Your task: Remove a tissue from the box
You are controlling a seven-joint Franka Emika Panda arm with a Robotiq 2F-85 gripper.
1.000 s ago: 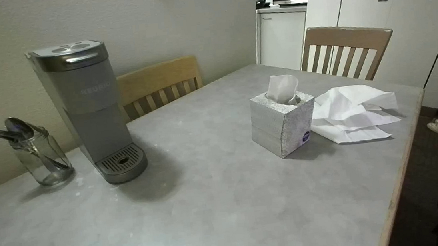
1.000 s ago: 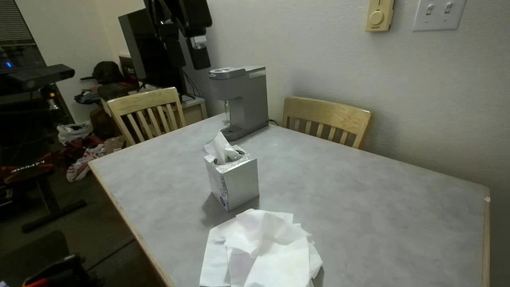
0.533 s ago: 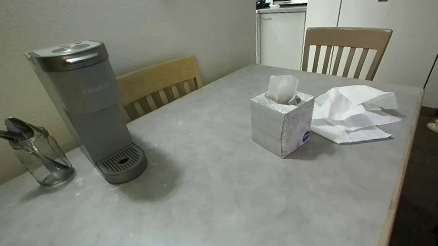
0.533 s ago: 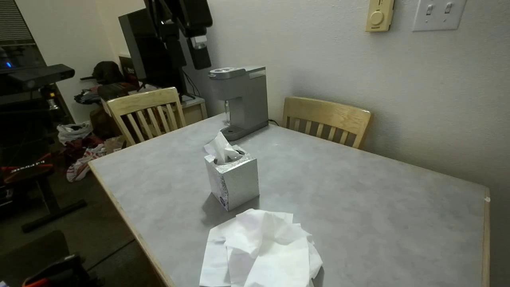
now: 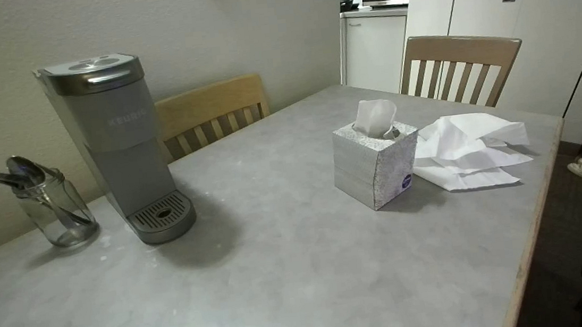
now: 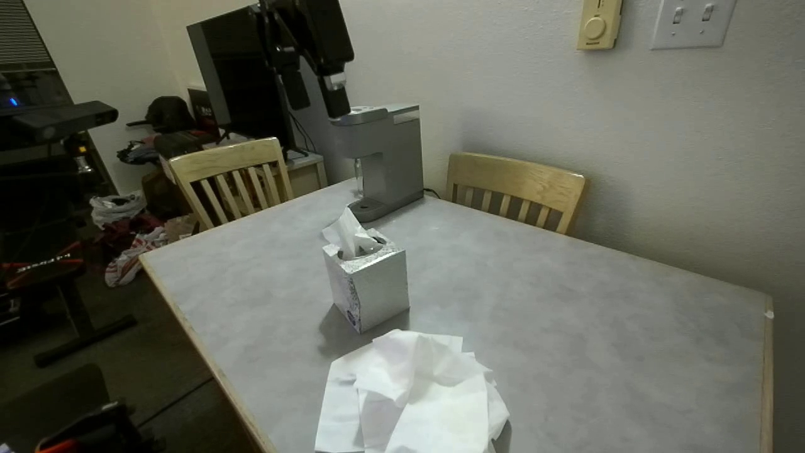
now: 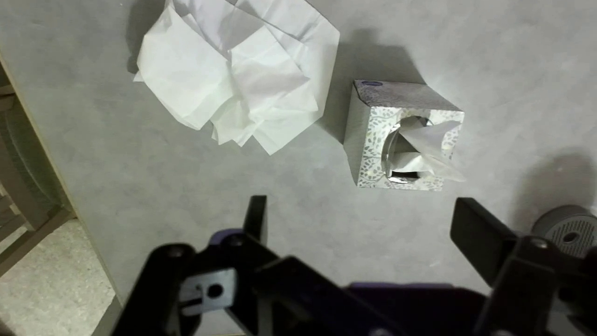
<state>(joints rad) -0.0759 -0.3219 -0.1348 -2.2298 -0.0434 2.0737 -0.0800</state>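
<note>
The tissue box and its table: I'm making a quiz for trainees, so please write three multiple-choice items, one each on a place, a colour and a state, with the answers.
Item 1: Where on the table is the tissue box?
A) Between the coffee machine and the loose white sheets
B) On top of the coffee machine
C) Under the loose white sheets

Item 2: What colour is the coffee machine?
A) Red
B) Yellow
C) Grey

Item 3: How does the hand stand?
A) Shut on the tissue box
B) Open
C) Shut and holding nothing

Right letters:
1 A: both exterior views show it standing between the two.
2 C: its body shows grey in both exterior views.
3 B: in the wrist view its fingers stand wide apart, with the table showing between them.
</note>
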